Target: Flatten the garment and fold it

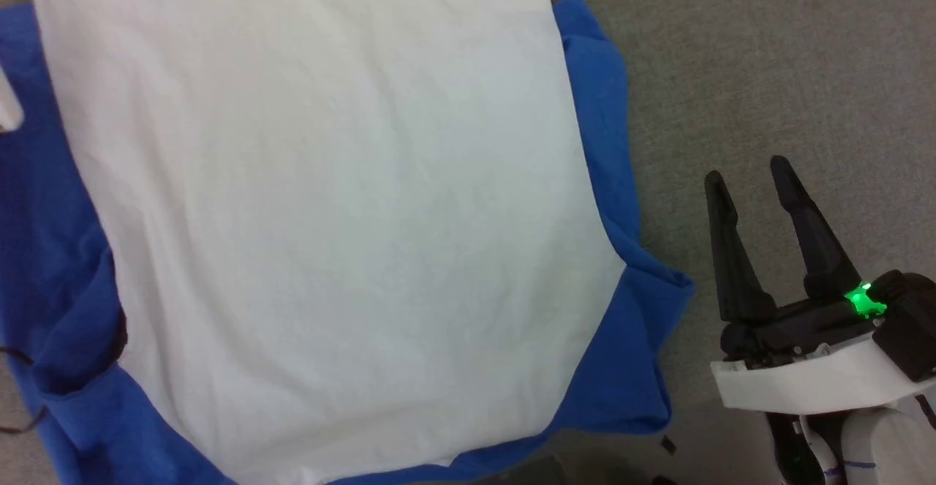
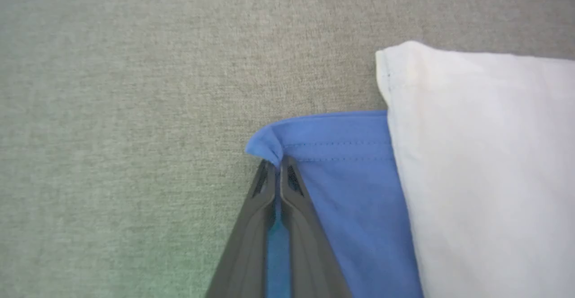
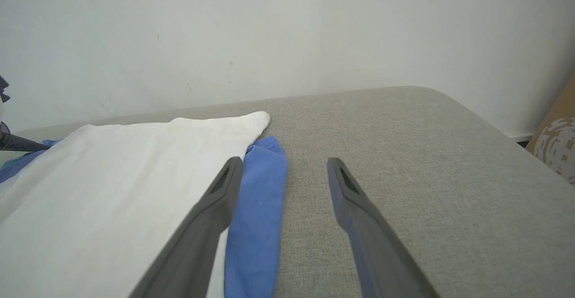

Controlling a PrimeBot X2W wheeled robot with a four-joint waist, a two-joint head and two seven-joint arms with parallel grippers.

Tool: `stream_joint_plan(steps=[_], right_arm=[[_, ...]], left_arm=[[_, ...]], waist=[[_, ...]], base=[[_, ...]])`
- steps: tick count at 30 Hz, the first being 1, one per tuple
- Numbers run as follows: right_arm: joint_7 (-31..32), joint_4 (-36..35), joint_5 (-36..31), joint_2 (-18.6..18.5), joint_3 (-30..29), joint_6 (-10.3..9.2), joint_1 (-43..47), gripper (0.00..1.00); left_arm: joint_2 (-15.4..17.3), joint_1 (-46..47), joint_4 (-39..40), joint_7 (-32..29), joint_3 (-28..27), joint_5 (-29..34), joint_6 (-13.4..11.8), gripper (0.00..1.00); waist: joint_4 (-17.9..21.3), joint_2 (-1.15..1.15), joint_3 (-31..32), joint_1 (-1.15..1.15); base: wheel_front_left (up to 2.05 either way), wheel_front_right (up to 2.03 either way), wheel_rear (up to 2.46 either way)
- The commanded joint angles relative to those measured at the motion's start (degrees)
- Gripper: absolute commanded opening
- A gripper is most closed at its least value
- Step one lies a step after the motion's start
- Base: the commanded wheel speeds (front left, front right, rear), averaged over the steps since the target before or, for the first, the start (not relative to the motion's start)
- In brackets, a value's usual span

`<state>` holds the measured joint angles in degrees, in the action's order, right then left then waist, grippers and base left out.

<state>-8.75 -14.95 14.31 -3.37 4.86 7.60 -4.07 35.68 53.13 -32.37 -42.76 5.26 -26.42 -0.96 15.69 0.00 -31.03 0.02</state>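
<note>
The left fingers [image 2: 277, 165] are squeezed tight on the garment [image 2: 350, 190]. They pinch the corner of a blue sleeve hem, and a strip of blue shows in the thin slit between them. The picture's bottom edge cuts off their lower part. They point down at the grey bench [image 2: 112, 109], seen from right above. Just past the tips the hem curls over. Beyond the sleeve, away from the fingers, the white body lies on top of the blue, so part of the sleeve is hidden.

The right fingers [image 1: 746, 170] are spread wide and hold nothing. Bare bench shows between them. In the head view they stand near the other blue sleeve but apart from it. Behind them sit a white cuff and a green light [image 1: 866, 301]. In the right wrist view they lie low and point toward a white wall [image 3: 287, 28]. One finger covers the line where white meets blue, but does not touch it.

Far from these fingers, the garment runs off the head view's top and left edges. A tan thing [image 3: 557, 145] is cut off at the side.
</note>
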Motion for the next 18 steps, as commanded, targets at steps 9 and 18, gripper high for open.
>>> stream_joint_plan(steps=[9, 18], right_arm=[[2.29, 0.47, -0.92, 0.29, -3.97, -0.11, 4.56, 1.0], [4.56, -0.83, -0.77, 0.46, -6.11, -0.11, 8.7, 1.0]], left_arm=[[-5.01, -8.11, 5.11, 18.68, -0.01, 3.33, -5.29, 0.0], [-8.66, -15.91, 17.83, 23.71, 2.91, 3.69, -5.11, 0.0]], waist=[[-7.14, 0.0, 14.68, -0.02], [-9.75, 0.0, 21.77, -0.02]], base=[[0.0, 0.0, 0.0], [0.0, 0.0, 0.0]])
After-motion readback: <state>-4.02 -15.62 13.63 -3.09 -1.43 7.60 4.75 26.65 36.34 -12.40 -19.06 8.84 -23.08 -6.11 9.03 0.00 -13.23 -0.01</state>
